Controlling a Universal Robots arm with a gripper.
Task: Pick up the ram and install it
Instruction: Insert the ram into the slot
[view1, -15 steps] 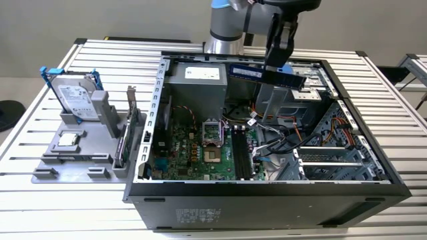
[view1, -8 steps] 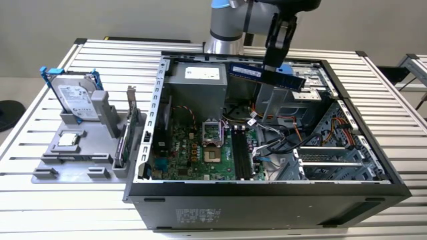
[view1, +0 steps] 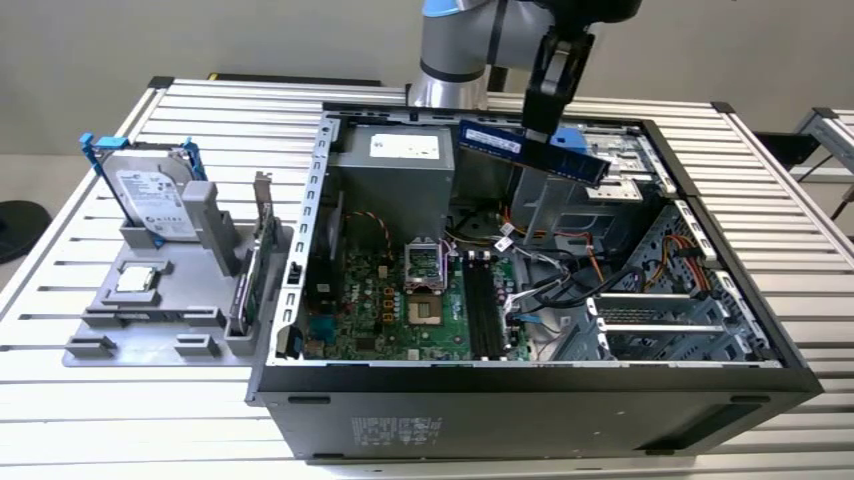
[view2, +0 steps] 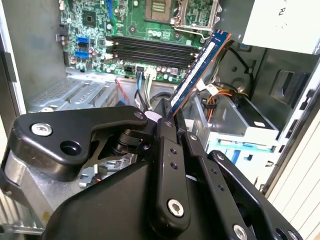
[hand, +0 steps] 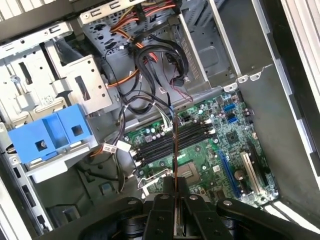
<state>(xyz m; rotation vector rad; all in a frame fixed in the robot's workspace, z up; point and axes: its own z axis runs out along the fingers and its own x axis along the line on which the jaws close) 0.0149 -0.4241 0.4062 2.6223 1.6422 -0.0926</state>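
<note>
My gripper is shut on the ram, a long dark blue-green stick with a white label. It hangs tilted above the back of the open computer case. In the second wrist view the ram sticks out from the gripper toward the green motherboard and its black memory slots. In the first wrist view the ram shows edge-on as a thin line rising from the gripper, lying across the memory slots below. In the exterior view the slots lie lower, nearer the case's front.
A grey fixture at the exterior view's left holds a silver hard drive with blue rails, a card with a metal bracket and a small chip. Inside the case are a power supply, loose cables and a blue caddy.
</note>
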